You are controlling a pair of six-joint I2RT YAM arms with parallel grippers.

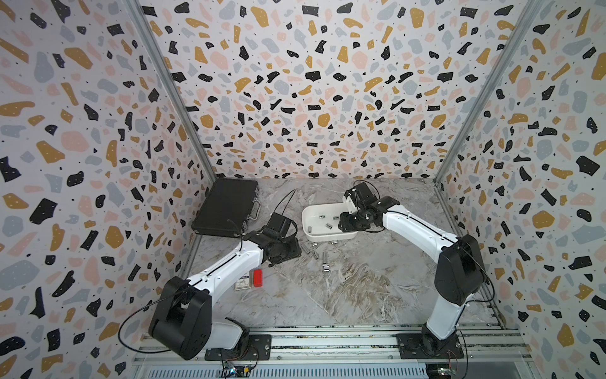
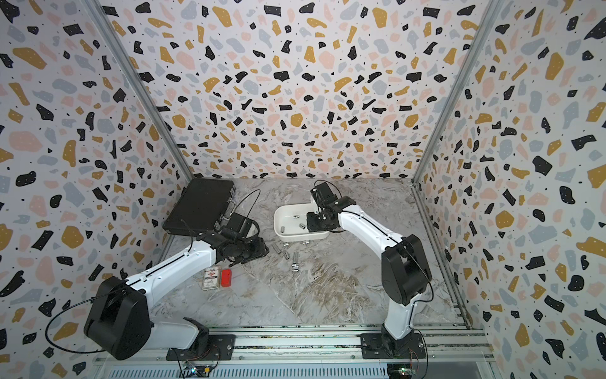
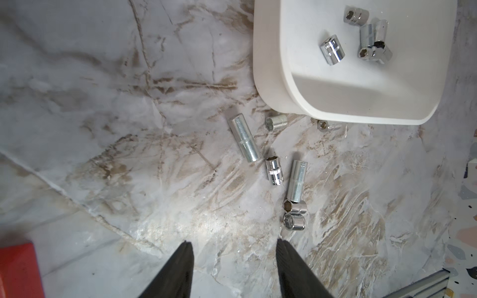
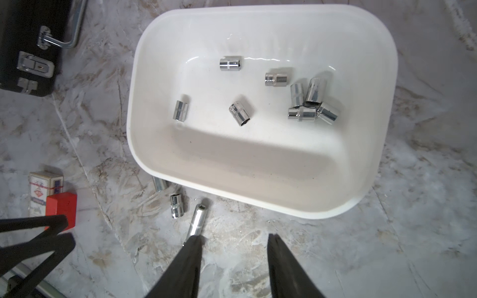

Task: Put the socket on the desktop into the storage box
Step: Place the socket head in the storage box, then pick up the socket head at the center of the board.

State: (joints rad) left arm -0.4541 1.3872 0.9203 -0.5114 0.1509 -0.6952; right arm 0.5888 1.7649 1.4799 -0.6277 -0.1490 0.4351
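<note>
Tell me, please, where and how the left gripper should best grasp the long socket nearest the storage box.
Grip the long socket mid-barrel, from above, left gripper turned so its open jaws straddle the width. It lies flat on the desktop, flanks bare; a short socket crowds one end.

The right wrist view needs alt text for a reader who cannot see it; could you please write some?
A white storage box on the marble desktop holds eight chrome sockets, with three loose sockets on the desktop beside it. The right gripper hangs open and empty in the foreground, and a black case sits off to one side.
</note>
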